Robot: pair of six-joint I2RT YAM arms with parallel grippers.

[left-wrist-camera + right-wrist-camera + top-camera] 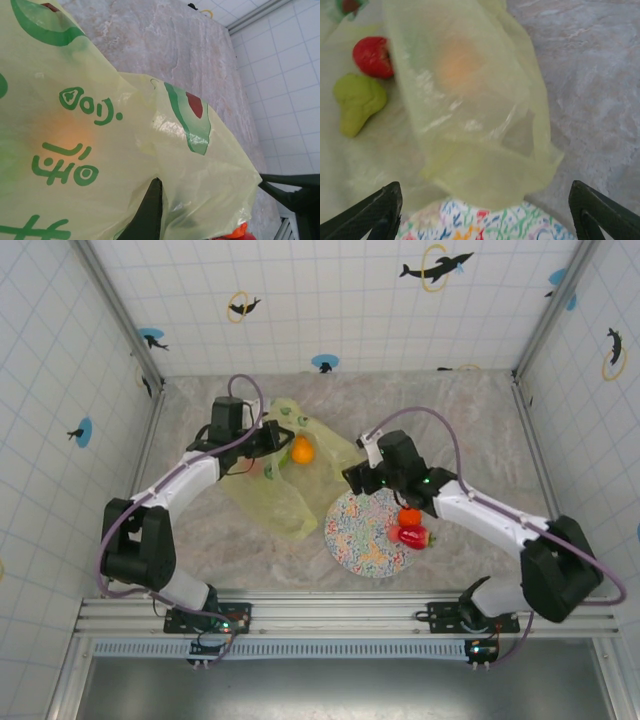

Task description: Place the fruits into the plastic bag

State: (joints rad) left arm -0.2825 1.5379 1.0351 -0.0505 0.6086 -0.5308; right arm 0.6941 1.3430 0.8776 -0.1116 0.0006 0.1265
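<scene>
Three fruits (302,450) are apparently lying in the plastic bag (275,508); two are waiting at 3 o'clock on the plate (355,540). The right end effector (487,210) is gaping wide; for the left end effector (270,443), cannot tell.

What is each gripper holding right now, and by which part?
Left gripper pinches the plastic bag by a fold of its film; right gripper is open, empty.

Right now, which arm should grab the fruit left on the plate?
Right. Its pincer is open at the plate, with the orange fruit and red fruit lying close by its arm. The left pincer is up against the plastic bag, farther from the plate.
</scene>
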